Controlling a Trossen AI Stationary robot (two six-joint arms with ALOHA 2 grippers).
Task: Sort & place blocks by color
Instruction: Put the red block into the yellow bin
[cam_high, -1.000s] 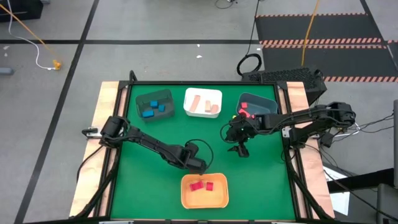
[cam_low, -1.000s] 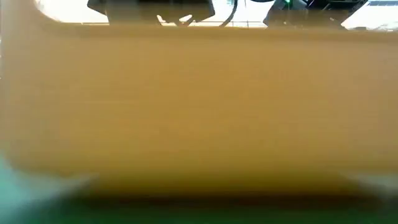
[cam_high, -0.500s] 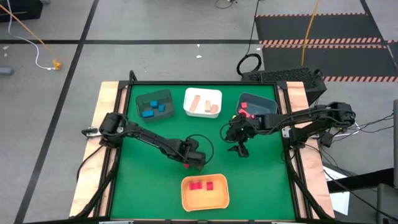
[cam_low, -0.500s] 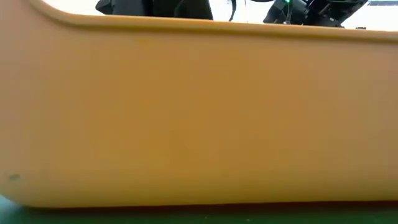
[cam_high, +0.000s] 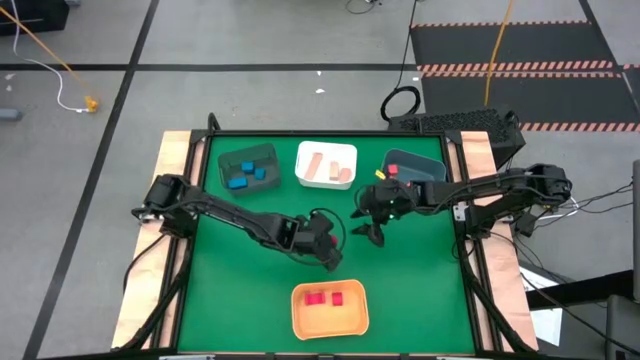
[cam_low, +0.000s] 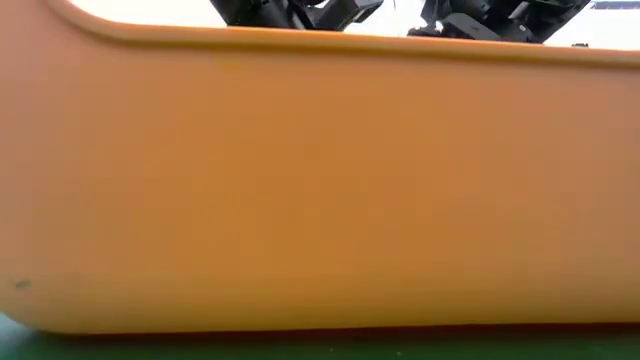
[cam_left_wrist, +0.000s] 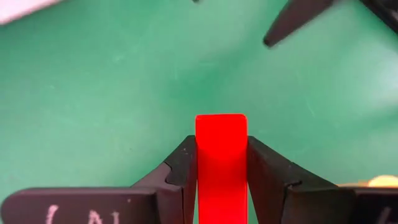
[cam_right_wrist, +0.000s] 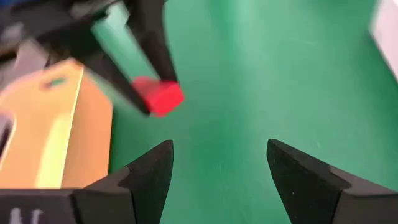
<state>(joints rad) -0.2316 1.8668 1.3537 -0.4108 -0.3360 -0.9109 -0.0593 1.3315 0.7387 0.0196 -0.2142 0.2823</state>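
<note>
Red block (cam_left_wrist: 221, 162) is clenched between the fingers of the left tool (cam_high: 333, 252), which now hangs over the green counter (cam_high: 250, 290) near the middle, a little to the far side of the orange bin (cam_high: 329, 326). One second ago this tool was low at the far rim of the orange bin; half a second ago it had risen away from the rim, and now it has moved to the right and farther, toward the right tool (cam_high: 372, 231). So the block has been taken out and is on its way, and two red blocks (cam_high: 325, 297) still lie in the orange bin. The right tool has also shifted a little toward the far side and stands with its fingers apart and empty; its wrist view shows the red block ahead and to the left. I judge that a handover is being prepared, so that the right arm can carry the block to the dark bin at the far right (cam_high: 428, 166), where other red pieces lie. The blue blocks (cam_high: 246, 175) and the tan blocks (cam_high: 328, 168) are already in their own bins.
</note>
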